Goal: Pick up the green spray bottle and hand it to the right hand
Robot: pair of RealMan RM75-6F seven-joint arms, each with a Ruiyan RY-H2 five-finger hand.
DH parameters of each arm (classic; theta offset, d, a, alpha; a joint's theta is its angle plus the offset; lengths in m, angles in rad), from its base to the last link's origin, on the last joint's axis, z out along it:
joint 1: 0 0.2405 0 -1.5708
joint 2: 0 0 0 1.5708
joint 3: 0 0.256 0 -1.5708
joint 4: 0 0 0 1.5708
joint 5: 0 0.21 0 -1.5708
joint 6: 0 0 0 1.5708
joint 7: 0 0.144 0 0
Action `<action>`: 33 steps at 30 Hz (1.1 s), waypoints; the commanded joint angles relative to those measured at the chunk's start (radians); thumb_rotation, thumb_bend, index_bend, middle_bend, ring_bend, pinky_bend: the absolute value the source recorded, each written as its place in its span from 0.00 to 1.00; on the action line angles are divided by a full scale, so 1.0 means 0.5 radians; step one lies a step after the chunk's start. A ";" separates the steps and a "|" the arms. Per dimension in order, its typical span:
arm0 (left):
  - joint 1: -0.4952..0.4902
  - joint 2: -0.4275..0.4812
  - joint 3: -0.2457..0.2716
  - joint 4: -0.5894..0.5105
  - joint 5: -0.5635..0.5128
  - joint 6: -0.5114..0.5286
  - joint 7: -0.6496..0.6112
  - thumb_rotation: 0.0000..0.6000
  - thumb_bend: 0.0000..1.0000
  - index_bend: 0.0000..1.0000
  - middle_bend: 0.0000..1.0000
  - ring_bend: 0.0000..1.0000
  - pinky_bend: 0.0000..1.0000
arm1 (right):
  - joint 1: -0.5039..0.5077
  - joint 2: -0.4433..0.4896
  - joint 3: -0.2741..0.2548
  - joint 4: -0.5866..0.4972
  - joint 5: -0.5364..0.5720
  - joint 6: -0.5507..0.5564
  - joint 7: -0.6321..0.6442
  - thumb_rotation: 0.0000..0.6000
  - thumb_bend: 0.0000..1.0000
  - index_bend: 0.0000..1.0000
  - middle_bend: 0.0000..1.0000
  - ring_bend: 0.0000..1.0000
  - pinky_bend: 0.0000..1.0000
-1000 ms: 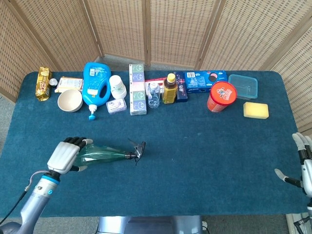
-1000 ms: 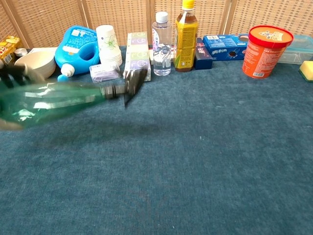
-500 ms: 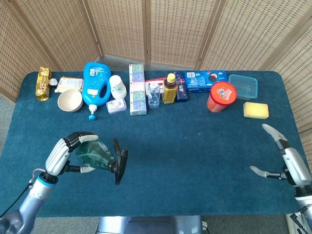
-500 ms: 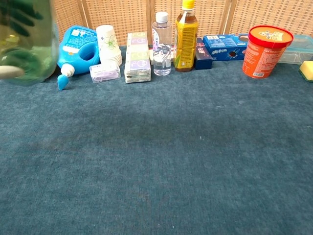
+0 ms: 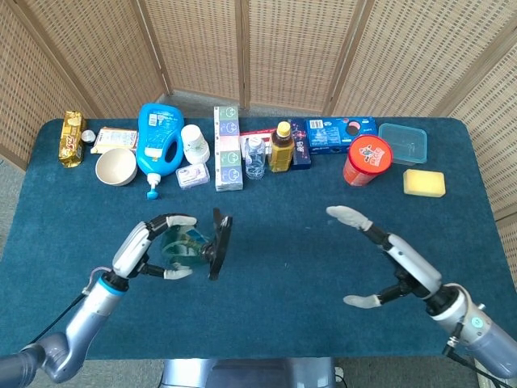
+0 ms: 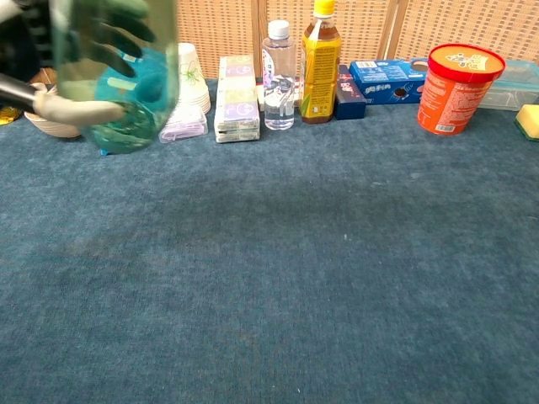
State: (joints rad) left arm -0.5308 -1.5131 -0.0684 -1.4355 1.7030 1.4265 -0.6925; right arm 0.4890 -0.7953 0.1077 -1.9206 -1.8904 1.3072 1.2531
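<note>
The green spray bottle [image 5: 184, 247] is a clear green plastic body with a black trigger head [image 5: 219, 243]. My left hand [image 5: 150, 244] grips its body and holds it above the table, left of centre, head pointing right. In the chest view the bottle [image 6: 116, 76] fills the upper left, blurred, with my left hand's fingers [image 6: 76, 108] around it. My right hand [image 5: 393, 267] hangs open over the right part of the table, thumb and fingers spread wide, a good distance right of the bottle. The chest view does not show the right hand.
Along the table's far edge stand a blue detergent jug [image 5: 158, 139], white bowl [image 5: 115, 166], paper cups [image 5: 195, 142], tissue packs [image 5: 228, 149], water bottle [image 5: 255, 157], yellow drink bottle [image 5: 281, 147], blue boxes [image 5: 339, 133], red tub [image 5: 367, 159], clear container [image 5: 402, 143] and yellow sponge [image 5: 424, 183].
My left hand lifted the bottle off the table, turned it and carried it right. My right hand came in from the far right edge toward the middle and stayed wide open.
</note>
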 commanded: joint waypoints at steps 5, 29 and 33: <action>-0.088 -0.057 -0.045 -0.060 -0.096 -0.143 -0.022 1.00 0.01 0.35 0.35 0.36 0.64 | 0.172 -0.094 0.052 -0.045 0.150 -0.184 -0.097 1.00 0.00 0.00 0.00 0.00 0.05; -0.317 -0.298 -0.149 -0.153 -0.277 -0.489 0.031 1.00 0.01 0.35 0.35 0.36 0.64 | 0.417 -0.264 0.157 -0.090 0.398 -0.307 -0.104 1.00 0.00 0.00 0.01 0.00 0.05; -0.331 -0.311 -0.151 -0.170 -0.308 -0.526 -0.002 1.00 0.01 0.35 0.35 0.36 0.64 | 0.450 -0.284 0.175 -0.116 0.449 -0.344 -0.157 1.00 0.00 0.00 0.02 0.00 0.05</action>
State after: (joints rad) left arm -0.6936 -1.6662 -0.1434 -1.5182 1.5531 1.1679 -0.6903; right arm 0.7087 -0.9330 0.1917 -1.9739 -1.6722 1.1408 1.1815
